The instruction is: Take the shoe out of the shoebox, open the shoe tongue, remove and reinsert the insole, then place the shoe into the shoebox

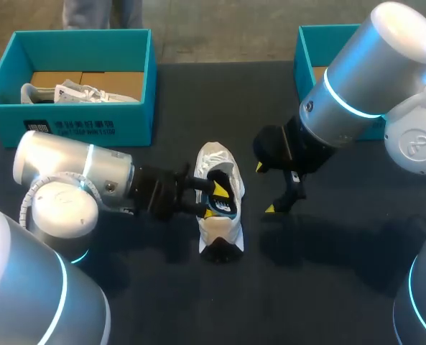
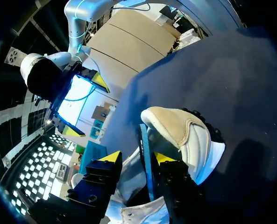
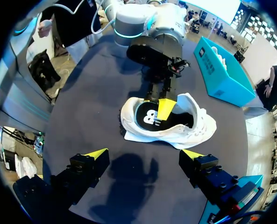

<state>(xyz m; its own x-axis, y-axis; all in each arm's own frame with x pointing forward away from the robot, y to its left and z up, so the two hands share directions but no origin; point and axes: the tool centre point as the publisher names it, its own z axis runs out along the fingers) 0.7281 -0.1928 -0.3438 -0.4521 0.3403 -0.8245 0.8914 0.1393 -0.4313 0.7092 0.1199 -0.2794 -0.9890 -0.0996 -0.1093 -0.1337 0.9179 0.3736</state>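
My right gripper [image 3: 145,154] hangs over the dark table [image 3: 82,107] with its two yellow-tipped fingers [image 3: 97,154] spread wide and nothing between them, its shadow lying on the cloth just under it. Ahead of it a white shoe [image 3: 194,128] lies on the table with its opening turned up, showing a black insole [image 3: 147,116] with a white mark. From the far side the left gripper [image 3: 160,100] reaches to the shoe, one yellow tip down in the opening above the insole, and a teal shoebox [image 3: 222,70] stands beyond the shoe, apart from it
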